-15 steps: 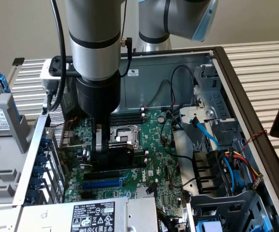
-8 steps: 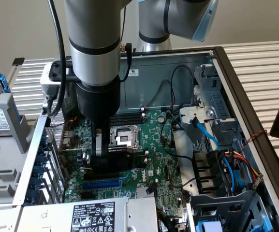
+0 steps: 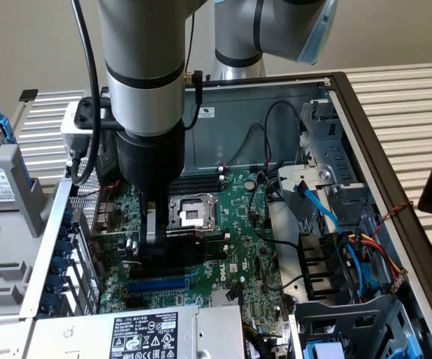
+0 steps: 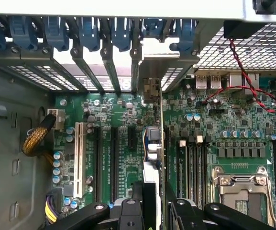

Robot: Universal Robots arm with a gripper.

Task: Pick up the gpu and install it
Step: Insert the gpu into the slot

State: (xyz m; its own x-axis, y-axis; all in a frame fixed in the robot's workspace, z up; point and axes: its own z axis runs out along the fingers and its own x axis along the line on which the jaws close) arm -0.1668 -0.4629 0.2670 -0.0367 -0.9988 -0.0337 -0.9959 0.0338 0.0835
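Wrist view first: your gripper (image 4: 152,208) is pinched on the gpu (image 4: 153,143), which you see edge-on, standing upright over the motherboard (image 4: 123,110) among the long black slots. Its silver bracket (image 4: 150,89) reaches up near the rear openings under the blue clips (image 4: 87,31). Whether the card edge has entered a slot, you cannot tell from here. Your main risk is misalignment: if the edge sits beside the slot rather than over it, pressing down could flex the board or twist the card between the fingers, and the bracket could catch on the metal dividers. The red and black wire (image 4: 245,72) lies off to one side, apart. In the exterior view the open case (image 3: 356,105) lies flat on a pale slatted table (image 3: 410,90), with a plain beige wall (image 3: 21,37) behind.
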